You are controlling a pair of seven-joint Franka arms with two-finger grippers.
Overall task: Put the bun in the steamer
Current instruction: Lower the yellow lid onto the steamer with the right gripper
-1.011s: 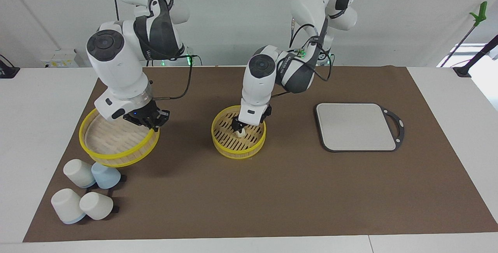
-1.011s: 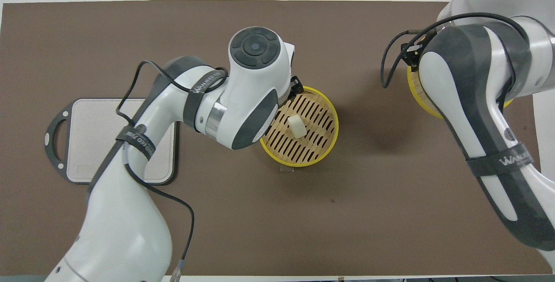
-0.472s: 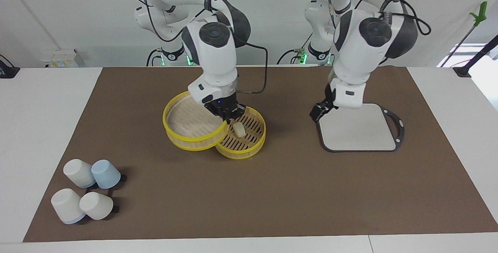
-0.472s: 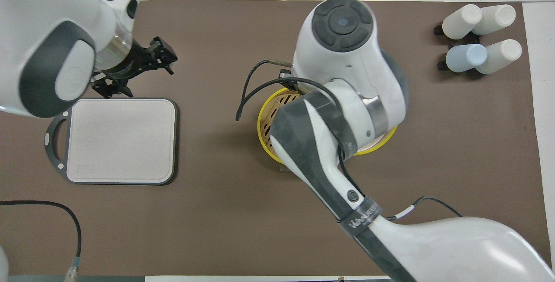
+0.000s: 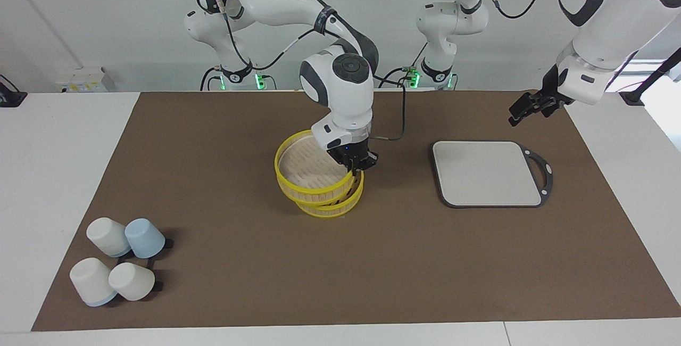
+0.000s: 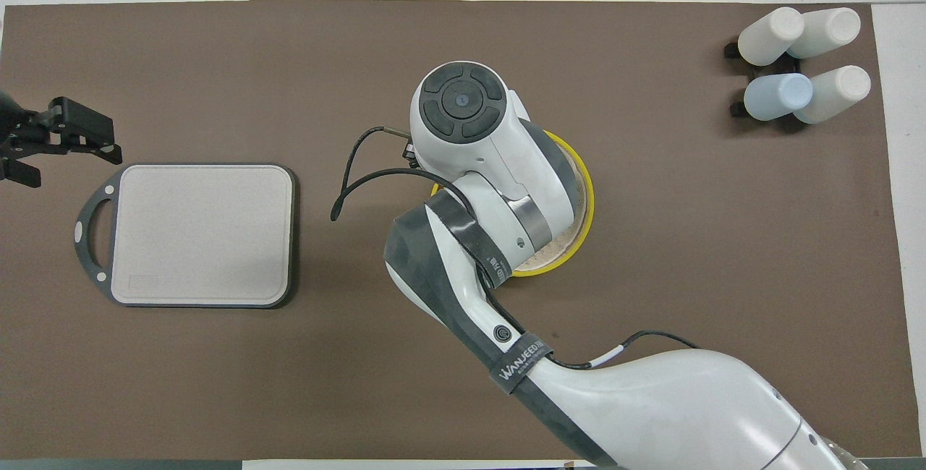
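1. The right gripper [image 5: 355, 165] was clamped on the yellow rim of the upper steamer tier [image 5: 311, 167], at the edge toward the left arm's end of the table.
2. That tier hung tilted and slightly off-centre over the lower tier [image 5: 332, 205], which sat on the brown mat [image 5: 372, 261] mid-table; the grip on the rim probably served to lower it like a lid.
3. The upper tier showed only a pale slatted floor, with nothing in it.
4. The bun was not visible in either view; it may have lain inside the lower tier, hidden under the upper one, but that could not be confirmed.
5. The left gripper [image 5: 529, 107] hovered high over the mat's edge near the grey board [image 5: 487, 173], fingers apart and holding nothing, apparently waiting clear of the work.
6. The board carried nothing.
7. Four cups [image 5: 118, 266], white and blue, stood upside down in a cluster at the right arm's end, uninvolved.
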